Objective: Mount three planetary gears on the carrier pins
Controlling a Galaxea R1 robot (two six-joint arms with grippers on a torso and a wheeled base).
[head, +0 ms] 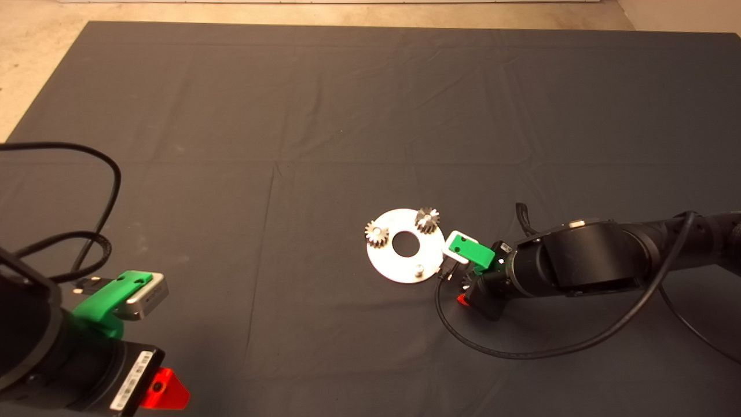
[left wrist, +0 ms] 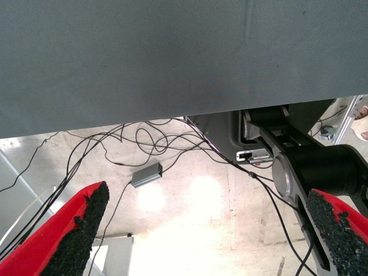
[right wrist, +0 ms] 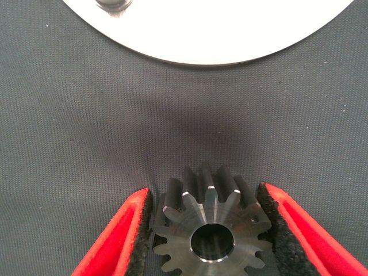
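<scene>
A flat round silver disc (head: 399,263) with a big hole in the middle lies on the dark mat (head: 289,116) that covers the surface. Two small gears sit on the disc. One gear (head: 376,234) is at the disc's left edge, and the other gear (head: 427,219) is at the far edge. Each sits on its own pin. A third pin (head: 418,269) stands bare near the disc's near right edge, and it shows at the edge of the right wrist view too (right wrist: 113,4).

The right gripper (head: 463,289) comes in from the right and hangs low just beside the disc, on its right side. Its two red fingers (right wrist: 123,230) have black pads, and the pads press on both sides of the third gear (right wrist: 211,230). This gear is dark silver with pointy teeth and a round hole in the middle. It is near the disc's rim (right wrist: 213,52) but apart from it, with bare mat between them.

The left gripper (head: 165,391) waits at the lower left edge of the head view, well apart from the disc. Its fingers (left wrist: 75,236) are spread wide with nothing between them. Its wrist view shows the edge of the mat and the floor beyond, with thin black cables (left wrist: 132,144) and a small grey box (left wrist: 146,173) lying there.
</scene>
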